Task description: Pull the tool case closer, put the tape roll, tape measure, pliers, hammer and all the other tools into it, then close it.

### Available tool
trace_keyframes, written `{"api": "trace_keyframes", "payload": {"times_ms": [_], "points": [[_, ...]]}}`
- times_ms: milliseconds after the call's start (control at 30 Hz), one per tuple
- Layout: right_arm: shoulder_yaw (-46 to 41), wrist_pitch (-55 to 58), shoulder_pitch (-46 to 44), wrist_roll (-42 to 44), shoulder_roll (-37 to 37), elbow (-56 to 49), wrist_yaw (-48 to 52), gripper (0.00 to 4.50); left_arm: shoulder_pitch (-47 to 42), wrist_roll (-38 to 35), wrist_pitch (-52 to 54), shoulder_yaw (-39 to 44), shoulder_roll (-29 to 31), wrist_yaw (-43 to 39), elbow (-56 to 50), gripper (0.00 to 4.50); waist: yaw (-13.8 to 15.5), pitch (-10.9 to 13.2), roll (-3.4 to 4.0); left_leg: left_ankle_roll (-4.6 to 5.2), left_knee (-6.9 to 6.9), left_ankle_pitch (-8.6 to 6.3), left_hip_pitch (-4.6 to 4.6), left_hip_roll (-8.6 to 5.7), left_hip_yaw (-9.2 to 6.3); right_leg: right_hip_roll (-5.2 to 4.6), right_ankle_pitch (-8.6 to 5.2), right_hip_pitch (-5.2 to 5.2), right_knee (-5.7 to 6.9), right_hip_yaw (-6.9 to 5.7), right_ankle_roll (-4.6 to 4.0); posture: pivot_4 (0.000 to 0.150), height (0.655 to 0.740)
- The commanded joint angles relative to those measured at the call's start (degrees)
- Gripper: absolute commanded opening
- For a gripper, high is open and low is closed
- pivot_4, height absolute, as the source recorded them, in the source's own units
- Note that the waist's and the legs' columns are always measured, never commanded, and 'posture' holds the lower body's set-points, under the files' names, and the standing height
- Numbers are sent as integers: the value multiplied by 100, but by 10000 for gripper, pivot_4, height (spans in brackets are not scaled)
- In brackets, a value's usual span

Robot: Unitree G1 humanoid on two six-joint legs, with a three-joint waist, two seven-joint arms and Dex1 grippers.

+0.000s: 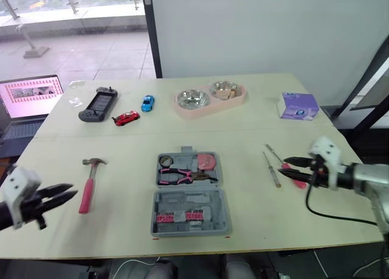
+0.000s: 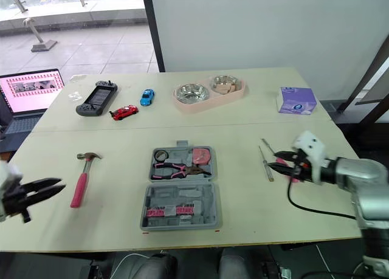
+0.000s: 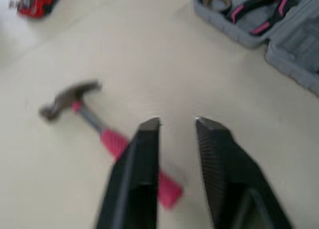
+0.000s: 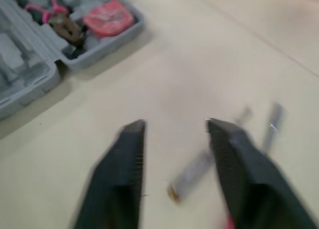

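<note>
The grey tool case [image 1: 189, 204] lies open at the middle of the table's near side. Its far half holds a tape roll [image 1: 165, 160], pink-handled pliers [image 1: 182, 177] and a pink tape measure [image 1: 207, 161]. A pink-handled hammer [image 1: 90, 183] lies left of the case. My left gripper [image 1: 73, 191] hovers open just near and left of the hammer [image 3: 94, 124]. My right gripper [image 1: 283, 165] is open, right of the case, over a thin screwdriver and a pink-handled tool [image 1: 299, 182]. One metal piece [image 4: 192, 174] lies below its fingers.
Along the far side stand a handheld game console [image 1: 97, 104], a red toy car [image 1: 126, 117], a blue toy car [image 1: 148, 103], a pink double bowl [image 1: 209, 106] and a purple tissue box [image 1: 298, 106]. An open laptop [image 1: 27, 103] sits off the table's left.
</note>
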Motion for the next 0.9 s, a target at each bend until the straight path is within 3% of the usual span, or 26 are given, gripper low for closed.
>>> {"api": "trace_keyframes", "payload": {"times_ms": [33, 67, 100, 133, 367, 900], "points": [[-595, -258, 540, 195, -198, 216, 123, 40021, 115, -248, 104, 678, 5, 42, 533, 32406, 2, 2, -3, 0, 1, 0, 0, 0, 0, 0, -8, 2, 0, 0, -15, 1500, 7360], [-689, -358, 729, 192, -197, 310, 123, 44835, 126, -219, -21, 760, -48, 98, 791, 37474, 1, 2, -3, 0, 4, 0, 2, 0, 0, 0, -12, 4, 1, 0, -17, 1500, 7360], [-752, -452, 845, 194, -166, 378, 63, 45000, 148, -132, -220, 794, -98, 143, 1008, 42481, 0, 1, -2, 0, 4, 0, 2, 0, 3, 0, -15, 5, 1, 1, -13, 1500, 7360], [-768, -558, 951, 200, -101, 390, -6, 45000, 223, -21, -398, 777, -126, 131, 1220, 44223, 0, 1, -1, 0, 4, 0, 4, 0, 3, 0, -18, 7, 1, 2, -8, 1500, 7360], [-549, -1019, 1208, 129, 177, 434, -396, 45000, 256, 43, -895, 825, -302, 264, 1943, 44223, -13, 1, -12, 0, 4, 0, 6, 1, 6, 0, -11, 7, 2, 5, -15, 1500, 7360], [-288, -1371, 1033, 104, 229, 734, -712, 45000, 121, -1, -777, 542, -557, 636, 1232, 44223, 0, 0, -13, 0, 4, 0, 6, 0, 4, -2, -5, 7, 2, 5, -4, 1500, 7360]]}}
